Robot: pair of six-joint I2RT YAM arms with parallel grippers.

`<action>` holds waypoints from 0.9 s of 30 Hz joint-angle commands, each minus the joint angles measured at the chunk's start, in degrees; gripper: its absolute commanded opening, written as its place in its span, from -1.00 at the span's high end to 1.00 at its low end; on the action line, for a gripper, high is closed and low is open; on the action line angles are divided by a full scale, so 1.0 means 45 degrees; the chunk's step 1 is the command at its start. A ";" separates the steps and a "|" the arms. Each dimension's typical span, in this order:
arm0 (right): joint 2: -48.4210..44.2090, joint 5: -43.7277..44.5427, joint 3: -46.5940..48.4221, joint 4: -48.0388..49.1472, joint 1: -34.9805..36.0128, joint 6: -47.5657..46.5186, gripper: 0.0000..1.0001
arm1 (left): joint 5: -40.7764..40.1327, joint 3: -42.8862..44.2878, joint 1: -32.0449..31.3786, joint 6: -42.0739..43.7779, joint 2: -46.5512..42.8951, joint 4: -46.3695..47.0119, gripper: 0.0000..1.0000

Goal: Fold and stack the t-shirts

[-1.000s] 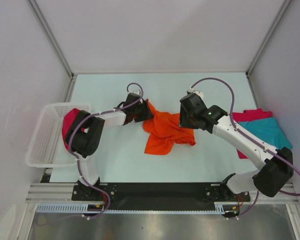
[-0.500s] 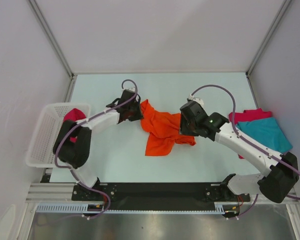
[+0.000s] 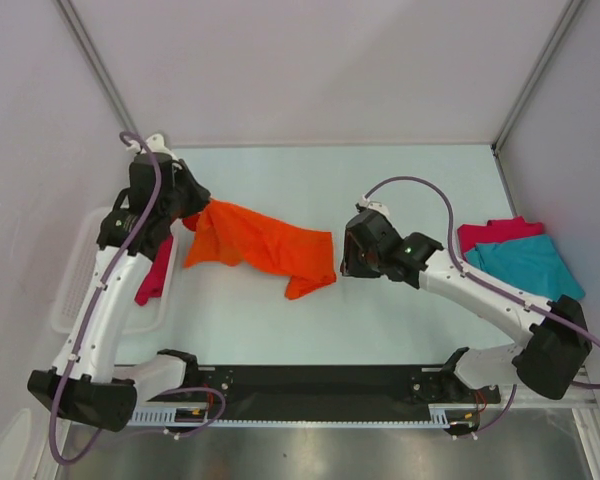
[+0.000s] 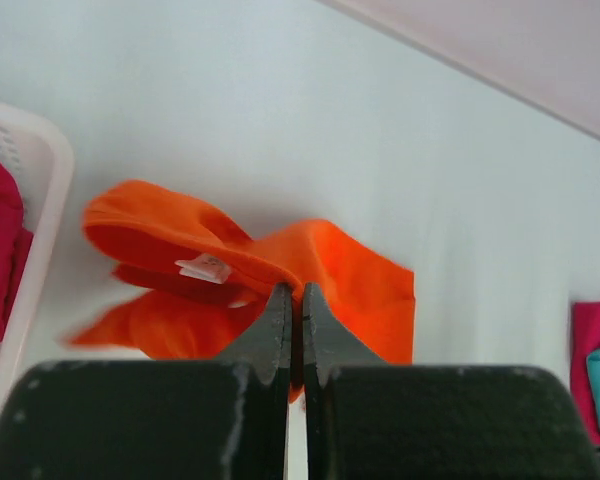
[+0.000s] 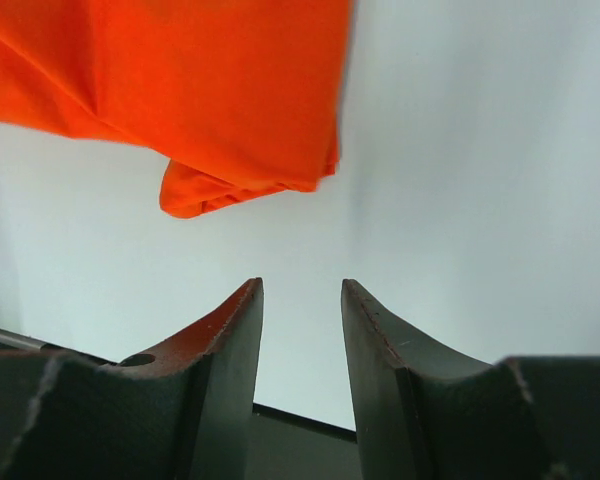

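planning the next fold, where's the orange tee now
Top view: the orange t-shirt lies left of centre, its left end in the jaws of the left gripper, by the basket.

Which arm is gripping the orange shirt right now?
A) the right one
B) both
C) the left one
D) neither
C: the left gripper is clamped shut on the orange t-shirt, while the right gripper stands open, short of the cloth, with nothing between its fingers.

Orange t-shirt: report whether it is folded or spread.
Neither: the orange t-shirt lies crumpled, stretched lengthwise, one end pinched in the left end effector.
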 commanded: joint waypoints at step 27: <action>0.5383 -0.1429 0.0201 0.4245 0.1712 0.0410 0.19 | 0.0347 -0.0982 0.0066 0.0489 0.0139 -0.0581 1.00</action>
